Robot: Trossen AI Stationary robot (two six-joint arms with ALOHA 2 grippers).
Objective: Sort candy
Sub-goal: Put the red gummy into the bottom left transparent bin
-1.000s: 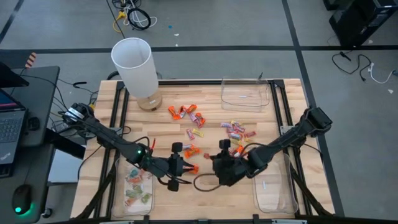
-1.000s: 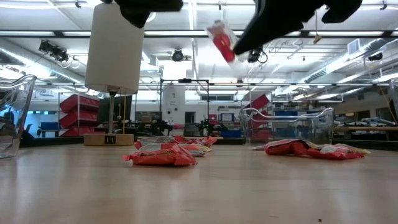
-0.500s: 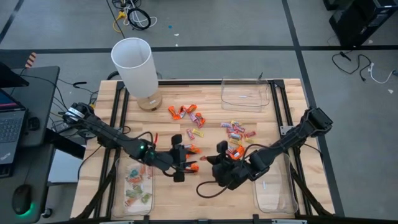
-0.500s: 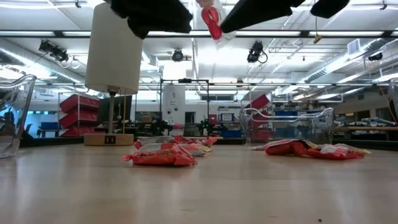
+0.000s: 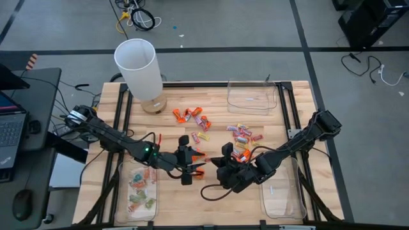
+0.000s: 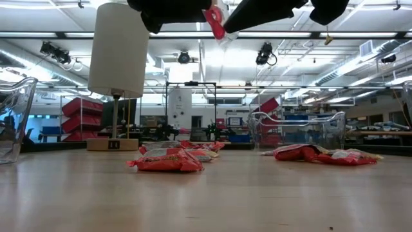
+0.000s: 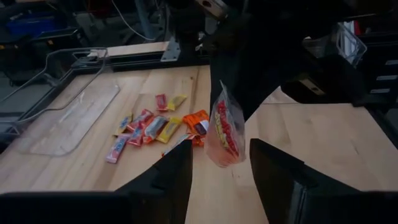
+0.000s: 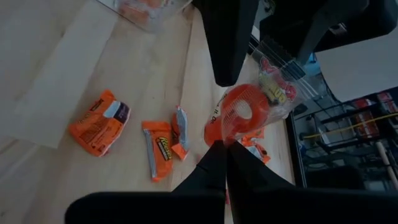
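Meeting above the front middle of the bench (image 5: 211,137), the two arms share one red-and-clear candy packet (image 7: 225,132).

The wooden bench carries a tall white cylinder (image 5: 137,70) at its far left and clear trays: one (image 5: 252,96) at the far right, one (image 5: 281,198) at the near right, and one (image 5: 137,191) at the near left with sweets in it. Loose candy (image 5: 199,120) lies scattered mid-bench, orange and pink-and-yellow wrappers. The right gripper (image 8: 225,152) has its fingers closed on the lifted packet's edge. The left gripper (image 7: 219,168) holds its fingers spread, one on each side of the packet, not visibly touching it.
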